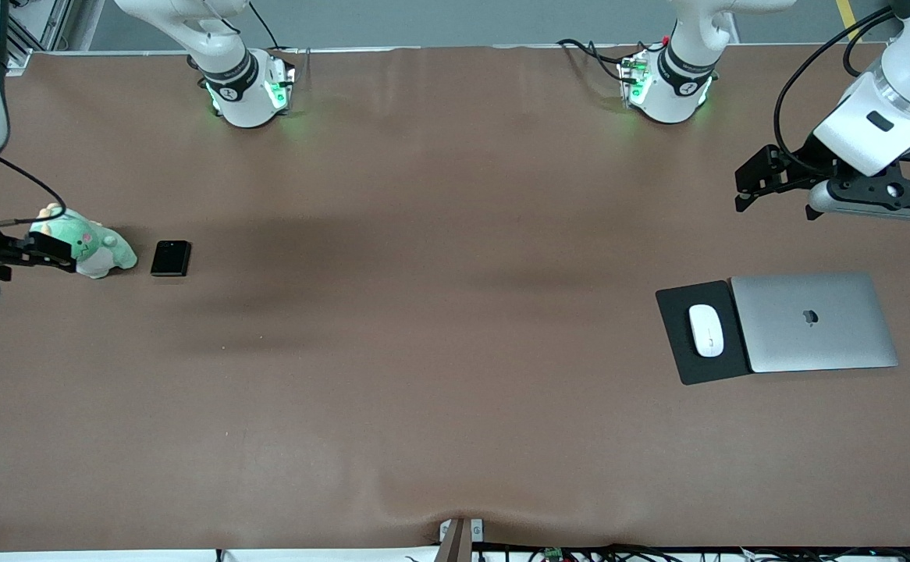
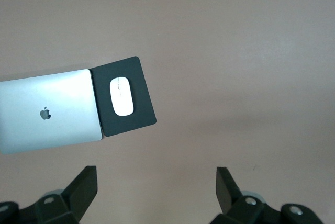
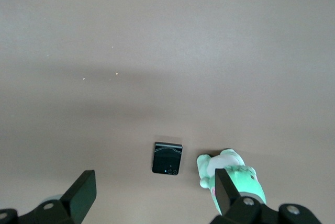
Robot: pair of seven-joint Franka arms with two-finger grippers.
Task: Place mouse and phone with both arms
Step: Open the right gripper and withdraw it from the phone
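White mouse on pad, black phone on the table, both grippers spread.

Glossy white oval mouse (image 1: 706, 329) lies on the matte black mouse pad (image 1: 677, 312), long axis toward the front camera; glossy black squarish phone (image 1: 170, 257) lies flat beside the green plush toy (image 1: 90, 246). Left gripper (image 1: 744, 190) and right gripper (image 3: 152, 195) hang empty, fingers apart.

My rig, as listed: two white jointed arms. Each base (image 1: 248, 86) carries a black joint band and glows green; the second base (image 1: 667, 82) also shows a small red fitting. Black cables loop from the bases and along the left arm. The left gripper (image 1: 745, 190) and the right gripper (image 1: 41, 254) are matte black, with wedge-shaped jaws and round screw bosses.
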